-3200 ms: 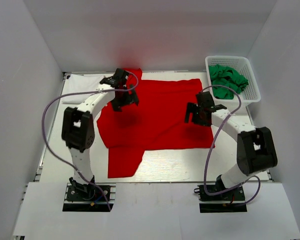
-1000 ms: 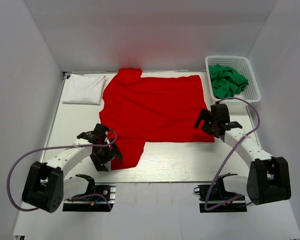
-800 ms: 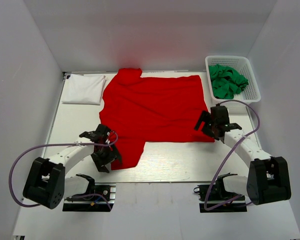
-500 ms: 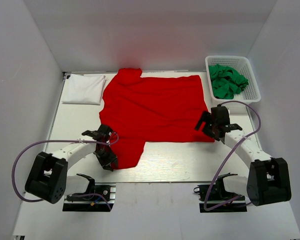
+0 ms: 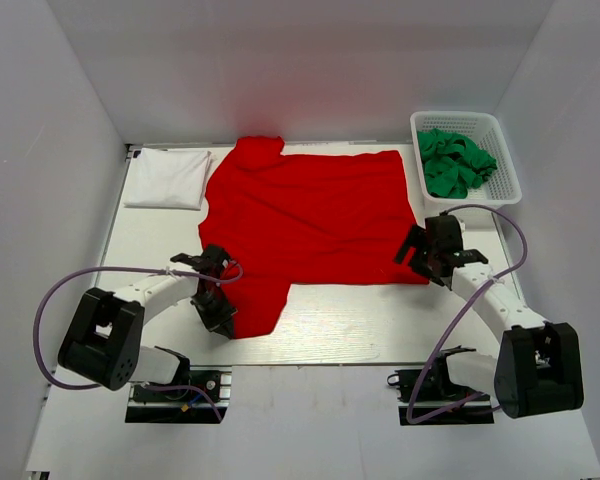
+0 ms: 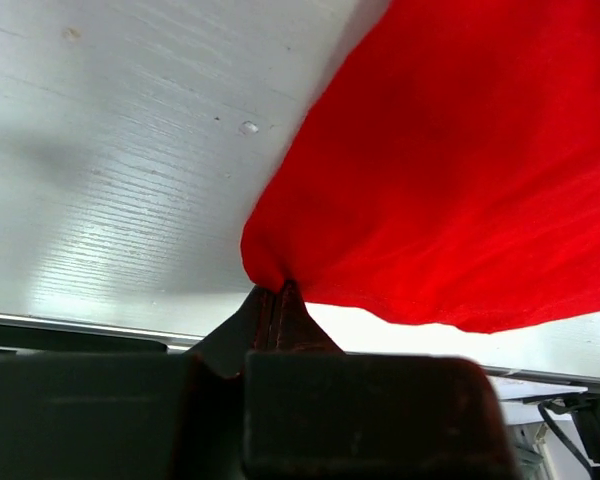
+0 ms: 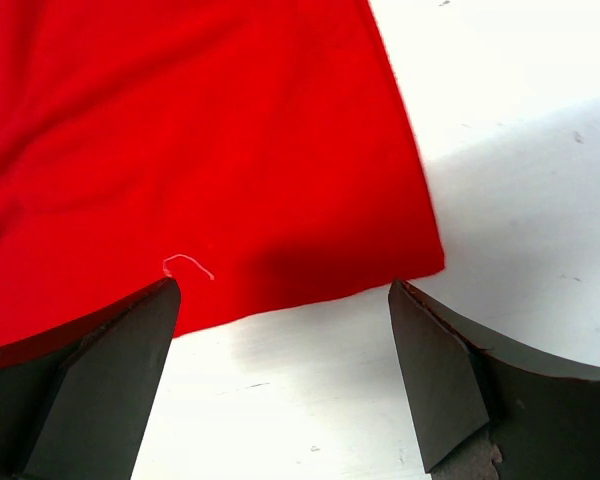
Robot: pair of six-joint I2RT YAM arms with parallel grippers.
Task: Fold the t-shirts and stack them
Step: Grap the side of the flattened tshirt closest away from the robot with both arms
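**Left arm.** It lies low over the near-left part of the worktop (image 5: 330,335), elbow swung out to the left and forearm running right toward the red t-shirt (image 5: 310,215). The left gripper (image 5: 218,312) sits at the outer edge of the shirt's near-left flap. In the wrist view the left gripper (image 6: 275,300) has its fingers pressed together on a small pucker of the red t-shirt (image 6: 460,170) at the cloth's edge, with bare worktop (image 6: 130,180) to the left.

**Right arm.** It rises from its base at the near right, elbow out to the right and forearm angled back and left. The right gripper (image 5: 423,258) is at the near-right corner of the red t-shirt. In the wrist view the right gripper (image 7: 282,292) is spread wide with nothing gripped. The shirt's corner and hem (image 7: 230,150) lie in the gap between the fingers. Whether either finger touches the cloth cannot be told.

**Task items.** The red t-shirt lies spread flat across the middle of the worktop. A white t-shirt (image 5: 167,178), folded to a rectangle, lies at the far-left corner, just beside the red one.

**Containers.** A white lattice basket (image 5: 510,172) stands at the far-right corner. It holds green t-shirts (image 5: 452,160) in a crumpled heap, and their number cannot be told.
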